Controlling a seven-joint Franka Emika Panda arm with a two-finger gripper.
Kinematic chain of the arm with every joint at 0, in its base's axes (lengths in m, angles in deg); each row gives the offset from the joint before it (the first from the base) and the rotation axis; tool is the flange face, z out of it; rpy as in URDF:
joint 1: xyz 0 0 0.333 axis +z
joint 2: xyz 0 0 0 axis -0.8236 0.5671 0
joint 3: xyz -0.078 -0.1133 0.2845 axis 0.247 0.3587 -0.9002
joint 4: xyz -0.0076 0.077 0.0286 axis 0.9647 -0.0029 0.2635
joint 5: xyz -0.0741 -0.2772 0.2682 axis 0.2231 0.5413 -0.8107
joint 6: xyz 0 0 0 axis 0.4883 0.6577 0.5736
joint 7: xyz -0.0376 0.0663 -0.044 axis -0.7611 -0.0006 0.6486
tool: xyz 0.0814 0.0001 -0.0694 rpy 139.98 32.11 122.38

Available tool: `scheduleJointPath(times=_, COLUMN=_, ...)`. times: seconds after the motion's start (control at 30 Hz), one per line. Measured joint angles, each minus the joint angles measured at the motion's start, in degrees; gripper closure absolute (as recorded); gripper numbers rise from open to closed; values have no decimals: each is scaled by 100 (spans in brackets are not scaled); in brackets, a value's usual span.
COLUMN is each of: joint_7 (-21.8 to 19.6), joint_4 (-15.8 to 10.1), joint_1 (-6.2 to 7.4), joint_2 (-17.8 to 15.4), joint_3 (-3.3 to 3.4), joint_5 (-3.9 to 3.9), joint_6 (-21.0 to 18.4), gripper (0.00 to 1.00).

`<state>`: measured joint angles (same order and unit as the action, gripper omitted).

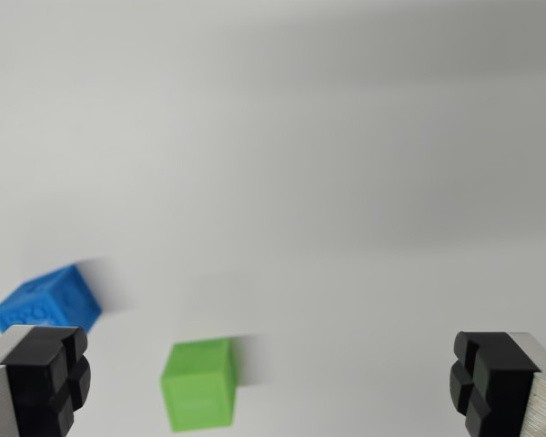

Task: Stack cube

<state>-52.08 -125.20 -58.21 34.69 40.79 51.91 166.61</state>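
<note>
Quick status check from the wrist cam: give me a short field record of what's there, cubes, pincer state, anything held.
view: wrist view, motion-blurred
blue cube: wrist view's left, on the white surface, partly behind the left finger
green cube: lower centre, apart from the blue cube
stacked: no, both lie separately
pincer: open, fingers wide apart
held: nothing
green cube vs pincer: between the fingers, nearer the left one

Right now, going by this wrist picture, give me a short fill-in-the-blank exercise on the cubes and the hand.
1. The cube nearer the wrist view's left edge is ____ in colour.
2. The green cube lies to the wrist view's ____ of the blue cube.
3. The hand is ____, holding nothing.
4. The two cubes sit ____, not stacked.

Missing words: blue; right; open; apart
</note>
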Motion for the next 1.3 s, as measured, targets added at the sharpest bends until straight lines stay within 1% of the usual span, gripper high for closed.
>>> scheduleJointPath(times=0.47, joint_7=0, joint_4=-3, joint_1=1, joint_2=0, joint_3=0, joint_5=0, joint_6=0, gripper=0)
scheduleJointPath(times=0.67, joint_7=0, joint_4=-45, joint_1=12, joint_2=-2, joint_3=-9, joint_5=0, joint_6=27, gripper=0)
scheduleJointPath(times=0.87, joint_7=0, joint_4=-123, joint_1=35, joint_2=-17, joint_3=-26, joint_5=0, joint_6=89, gripper=0)
scheduleJointPath(times=1.3, joint_7=11, joint_4=-450, joint_1=124, joint_2=-103, joint_3=-91, joint_5=0, joint_6=343, gripper=0)
